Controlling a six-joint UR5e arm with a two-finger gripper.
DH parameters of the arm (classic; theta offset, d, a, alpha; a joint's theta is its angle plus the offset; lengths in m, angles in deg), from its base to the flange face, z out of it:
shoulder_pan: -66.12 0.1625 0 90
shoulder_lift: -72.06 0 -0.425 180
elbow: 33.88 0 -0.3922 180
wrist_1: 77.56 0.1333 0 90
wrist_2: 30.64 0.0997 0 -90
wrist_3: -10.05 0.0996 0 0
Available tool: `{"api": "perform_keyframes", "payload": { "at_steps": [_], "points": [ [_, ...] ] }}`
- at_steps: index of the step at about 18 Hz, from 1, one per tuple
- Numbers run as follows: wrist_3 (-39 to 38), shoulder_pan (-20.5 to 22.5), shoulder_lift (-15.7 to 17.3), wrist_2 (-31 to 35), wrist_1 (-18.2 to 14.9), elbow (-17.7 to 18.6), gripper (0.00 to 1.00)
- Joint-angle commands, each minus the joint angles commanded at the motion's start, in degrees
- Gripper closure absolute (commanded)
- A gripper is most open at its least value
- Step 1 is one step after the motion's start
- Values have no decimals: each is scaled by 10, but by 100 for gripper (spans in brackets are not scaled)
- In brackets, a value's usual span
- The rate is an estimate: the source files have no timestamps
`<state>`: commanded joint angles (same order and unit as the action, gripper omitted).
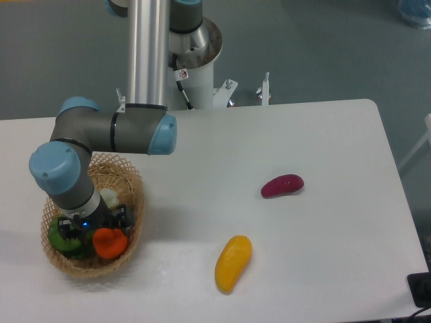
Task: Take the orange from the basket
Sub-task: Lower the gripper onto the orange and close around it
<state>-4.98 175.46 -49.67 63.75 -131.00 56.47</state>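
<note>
Nearest to the camera, on the white table (323,269), lies an elongated yellow-orange fruit (233,263), like a mango, a little right of the middle and well apart from everything else. To the left, near the front left corner of the table, stands the basket (132,192), oval and woven, of light tan wicker with an open-weave rim. Inside it, at the near right part, sits the orange (110,243), small, round and bright orange. Just beside it on the left lies a green item (62,237), partly covered by the arm, and behind the orange a small pale whitish item (108,198) shows against the far wall of the basket. The gripper (86,229) hangs down into the basket between the green item and the orange, with a small blue light on its dark body; its right side is at the upper right edge of the orange. The fingers are partly hidden by the wrist and the fruit, but the jaws are wide apart; I cannot tell if they touch the orange. Farther away and to the right, a dark purple-red oblong fruit (282,185) lies alone on the table. At the far side, the grey arm with light blue joint caps reaches from its metal column behind the far table edge to the left.
</note>
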Motion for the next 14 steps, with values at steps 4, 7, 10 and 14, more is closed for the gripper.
{"api": "perform_keyframes", "payload": {
  "at_steps": [4,7,10,14],
  "points": [
    [-1,0,-7,7,1,-1,1],
    [-1,0,-8,8,1,-1,13],
    [-1,0,-9,9,2,-1,23],
    [-8,0,-8,9,2,-2,36]
  ]
}}
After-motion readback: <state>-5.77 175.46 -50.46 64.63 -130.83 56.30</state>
